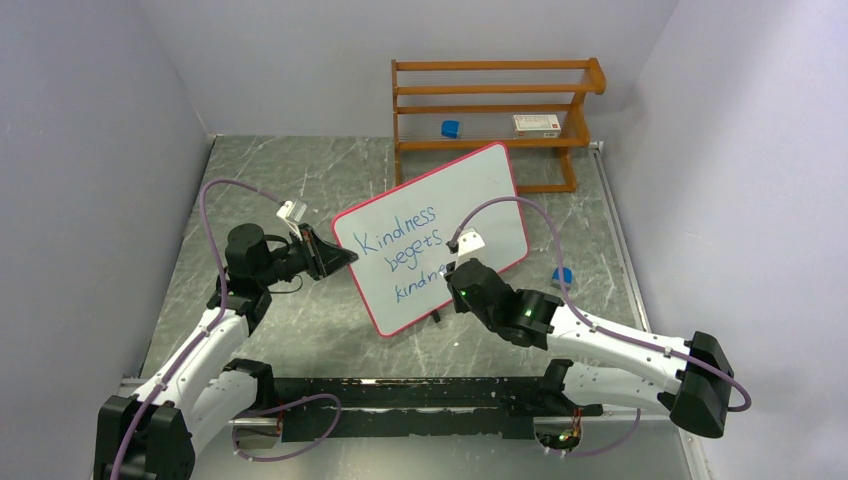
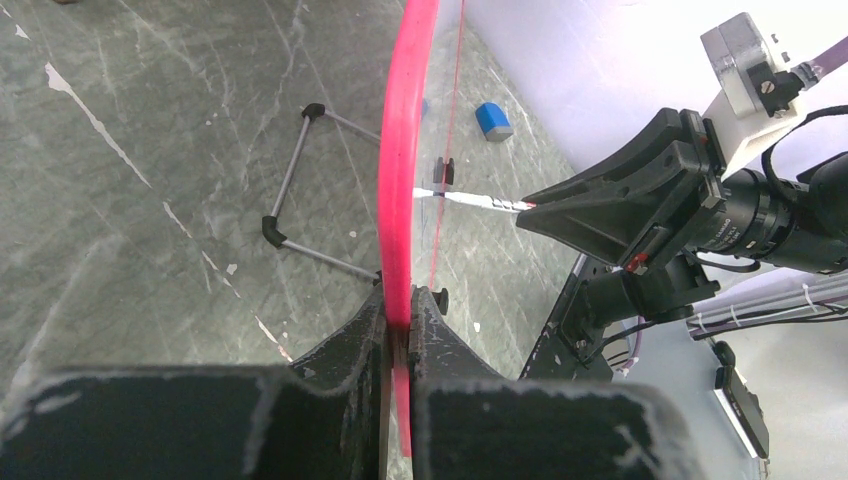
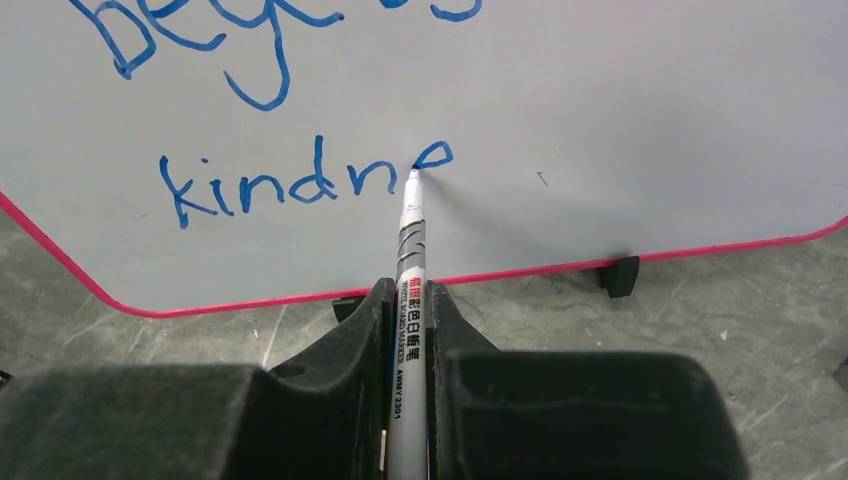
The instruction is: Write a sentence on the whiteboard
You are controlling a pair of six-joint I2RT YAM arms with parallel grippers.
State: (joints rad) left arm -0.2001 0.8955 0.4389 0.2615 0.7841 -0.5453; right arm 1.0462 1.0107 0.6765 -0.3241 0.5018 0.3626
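The whiteboard (image 1: 470,195) stands tilted on the table, white with a red-pink rim (image 2: 405,180). My left gripper (image 2: 409,300) is shut on that rim at the board's left edge (image 1: 345,255). The sentence (image 1: 400,240) is in blue cursive: "Kindness", "begets", and a third line reading "kindne" (image 3: 300,180). My right gripper (image 3: 408,295) is shut on a white marker (image 3: 408,290), whose tip touches the board at the last "e" (image 3: 432,156). In the top view the right gripper (image 1: 455,280) covers the end of the third line.
A wooden rack (image 1: 490,105) stands behind the board with a blue eraser (image 1: 451,128) and a small box (image 1: 536,124) on it. Another blue eraser (image 1: 562,275) lies on the table right of the board. The board's wire stand (image 2: 300,190) rests behind it.
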